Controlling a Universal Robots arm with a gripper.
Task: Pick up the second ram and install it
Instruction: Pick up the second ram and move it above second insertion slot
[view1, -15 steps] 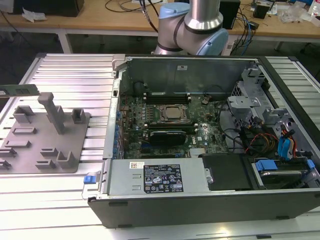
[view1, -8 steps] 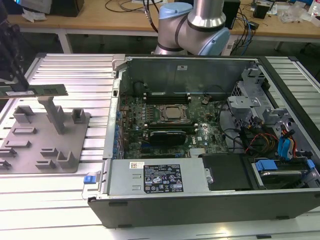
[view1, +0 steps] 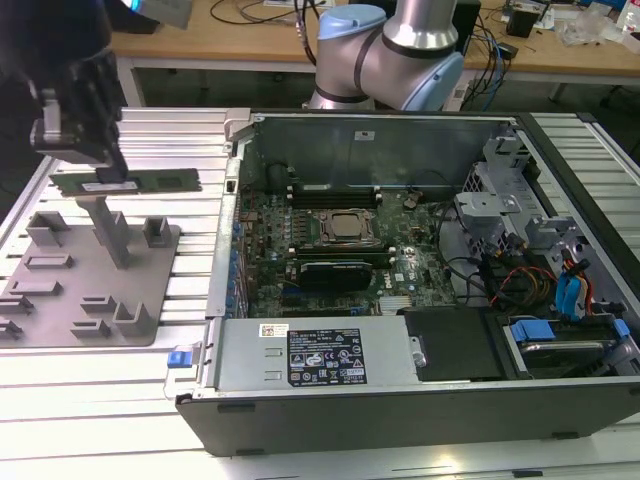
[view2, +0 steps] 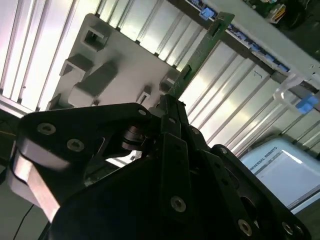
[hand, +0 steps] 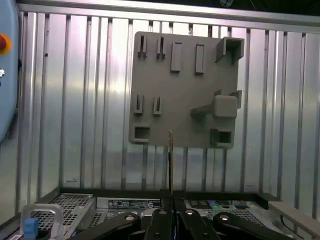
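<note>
Holding, entry one: your jaws were clamped on the second ram (view1: 130, 182), pinching its flat faces part-way along its length. The green stick ran out level to either side of them.

Entry two: a grey tray (view1: 60, 300) lay below the jaws on the slatted surface (view1: 130, 400). One upright post (view1: 112, 230) rose to well beneath the stick. Stick and post did not touch.

Entry three: the open computer case (view1: 400, 400) sat well apart from the jaws. The black memory slots (view1: 335, 188) were on its board, beside the processor.

Handling note, as a judgement: the stick looked thin and liable to flex, so you would have done well to keep the pinch firm and square and the long edge level. The post beneath was too low to be a likely snag at that height. An off-centre grip could let the longer end droop, so slow, even motion seemed wise.
</note>
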